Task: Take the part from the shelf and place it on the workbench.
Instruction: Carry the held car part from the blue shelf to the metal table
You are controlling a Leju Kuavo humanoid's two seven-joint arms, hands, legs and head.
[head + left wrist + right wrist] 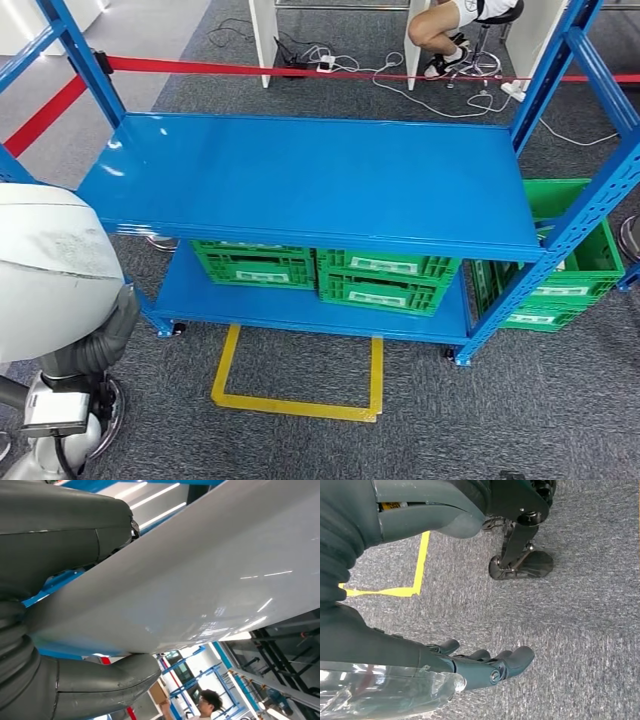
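A large white smooth-skinned part (45, 270) fills the near left of the head view, and my left hand (106, 335) grips it from beneath. In the left wrist view the part (196, 580) runs as a broad pale glossy panel clamped between the thick thumb (98, 680) and the dark fingers (64, 530) of my left hand (22, 645). My right hand (471, 665) hangs over grey carpet with its fingers stretched out and nothing in it. The blue shelf (317, 180) stands straight ahead with a bare top board.
Green crates (256, 265) (385, 282) sit on the shelf's lower board, and another (573, 265) stands at its right end. A yellow tape outline (302, 405) marks the carpet in front. Red barrier tape (302, 70) and a seated person (453, 25) are behind the shelf.
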